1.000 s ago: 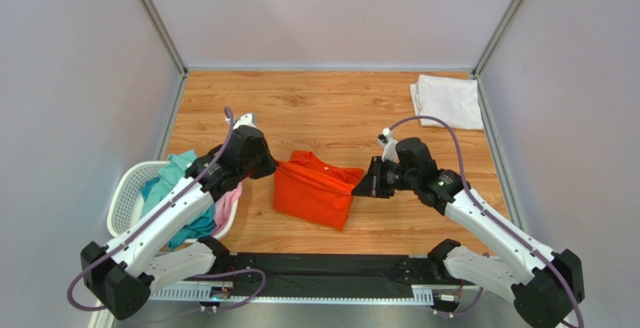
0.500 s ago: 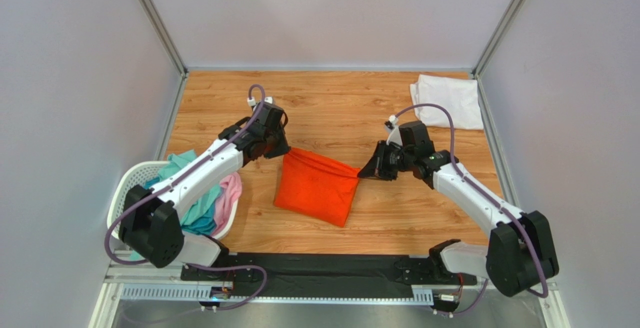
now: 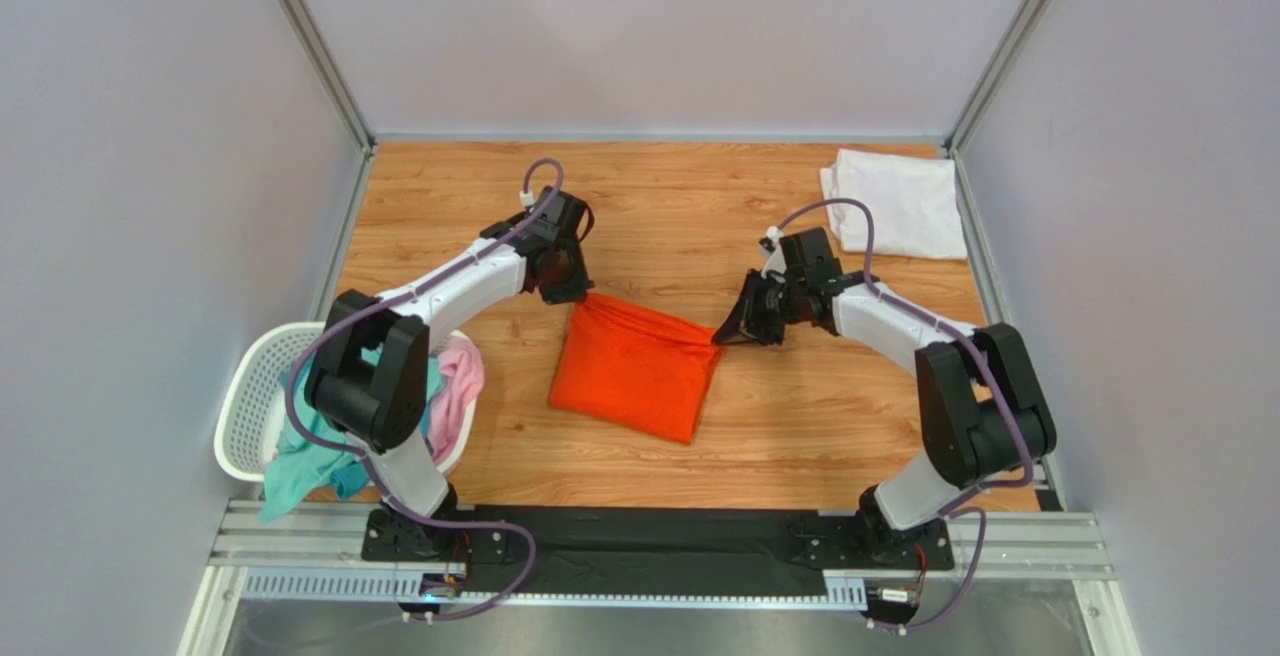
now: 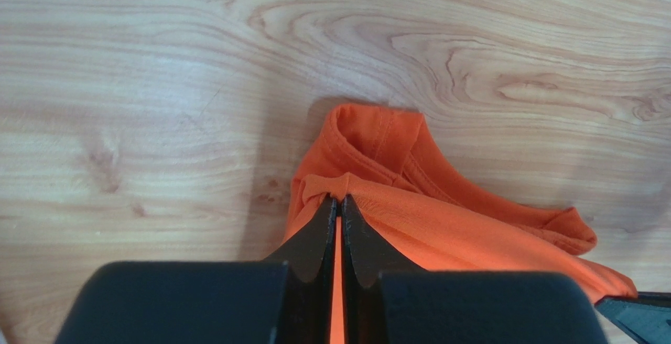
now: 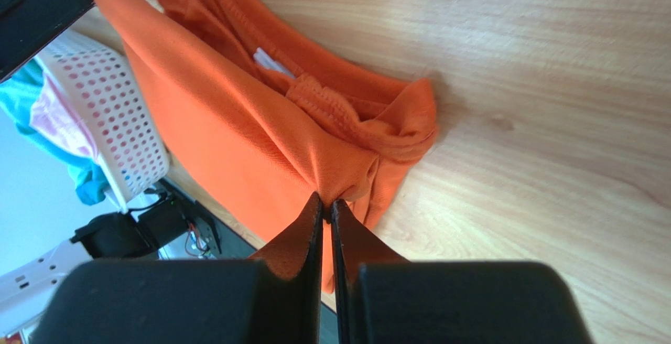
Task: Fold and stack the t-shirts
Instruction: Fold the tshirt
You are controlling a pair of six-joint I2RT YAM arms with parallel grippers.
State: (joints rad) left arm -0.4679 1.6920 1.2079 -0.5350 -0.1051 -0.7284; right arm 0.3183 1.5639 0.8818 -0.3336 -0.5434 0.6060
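An orange t-shirt point(image 3: 634, 371) lies folded in the middle of the wooden table. My left gripper point(image 3: 577, 292) is shut on the shirt's far left corner; in the left wrist view a pinch of the orange t-shirt point(image 4: 441, 218) bunches at the left gripper's point(image 4: 339, 198) closed tips. My right gripper point(image 3: 723, 338) is shut on the far right corner, and the right wrist view shows the orange t-shirt point(image 5: 236, 139) gathered into the right gripper point(image 5: 326, 202). A folded white t-shirt point(image 3: 897, 203) rests at the back right corner.
A white mesh basket point(image 3: 248, 401) stands at the near left with teal point(image 3: 308, 439) and pink point(image 3: 460, 383) t-shirts spilling over its rim. The basket point(image 5: 110, 116) also shows in the right wrist view. Grey walls close in the table on three sides.
Both grippers have carried the orange shirt's held edge away from the arm bases. The top layer still leaves the collar showing, and the shirt lies flatter.
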